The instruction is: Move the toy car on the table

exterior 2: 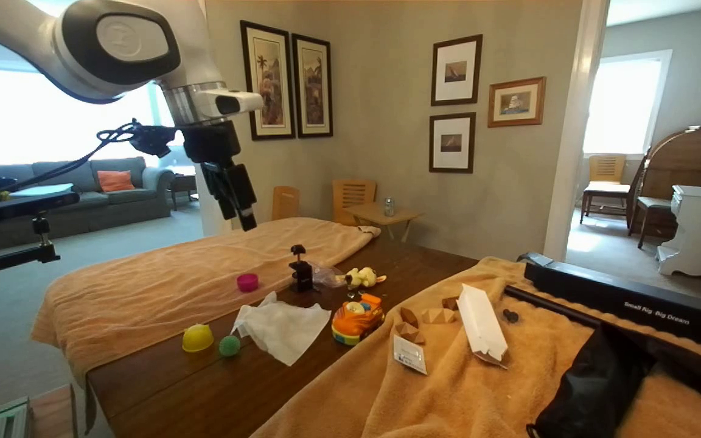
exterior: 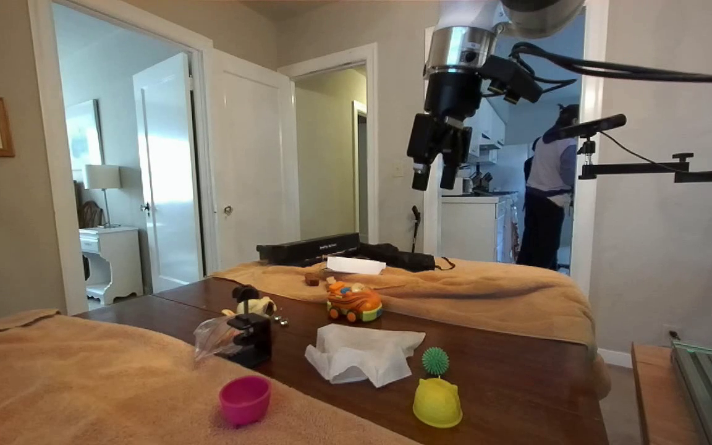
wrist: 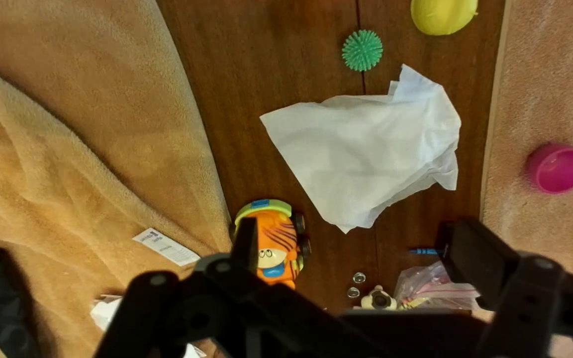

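The orange-and-yellow toy car (exterior: 354, 303) stands on its wheels on the dark brown table (exterior: 517, 377), beside the tan cloth. It also shows in an exterior view (exterior 2: 358, 320). In the wrist view the toy car (wrist: 279, 233) lies low and left of the middle, partly covered by a gripper finger. My gripper (exterior: 434, 178) hangs high above the table with its fingers pointing down. In the wrist view its fingers (wrist: 356, 248) are wide apart with nothing held between them. It is well above the toy car and not touching it.
A white tissue (exterior: 365, 355), a green spiky ball (exterior: 436, 361) and a yellow cup (exterior: 437, 403) are on the table. A black clamp (exterior 2: 302, 275) stands near a cream toy (exterior 2: 362, 277). A pink cup (wrist: 560, 168) sits on cloth. A white box (exterior 2: 482, 325) lies behind the car.
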Action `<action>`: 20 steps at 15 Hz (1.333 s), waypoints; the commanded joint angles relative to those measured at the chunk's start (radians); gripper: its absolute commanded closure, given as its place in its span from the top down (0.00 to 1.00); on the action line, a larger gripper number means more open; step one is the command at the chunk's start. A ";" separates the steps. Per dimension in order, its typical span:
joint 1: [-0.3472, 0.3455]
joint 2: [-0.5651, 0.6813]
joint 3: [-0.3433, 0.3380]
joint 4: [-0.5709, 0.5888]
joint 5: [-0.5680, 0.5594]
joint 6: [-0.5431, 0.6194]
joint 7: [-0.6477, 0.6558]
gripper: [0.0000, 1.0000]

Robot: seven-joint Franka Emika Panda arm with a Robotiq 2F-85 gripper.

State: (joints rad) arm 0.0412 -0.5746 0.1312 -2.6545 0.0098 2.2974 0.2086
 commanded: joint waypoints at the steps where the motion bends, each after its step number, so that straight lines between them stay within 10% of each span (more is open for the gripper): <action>1: -0.003 0.069 -0.126 0.009 -0.016 0.093 -0.241 1.00; 20: -0.075 0.440 -0.206 0.194 0.002 0.213 -0.289 1.00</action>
State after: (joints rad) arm -0.0210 -0.2283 -0.0700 -2.5466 -0.0034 2.5182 -0.1008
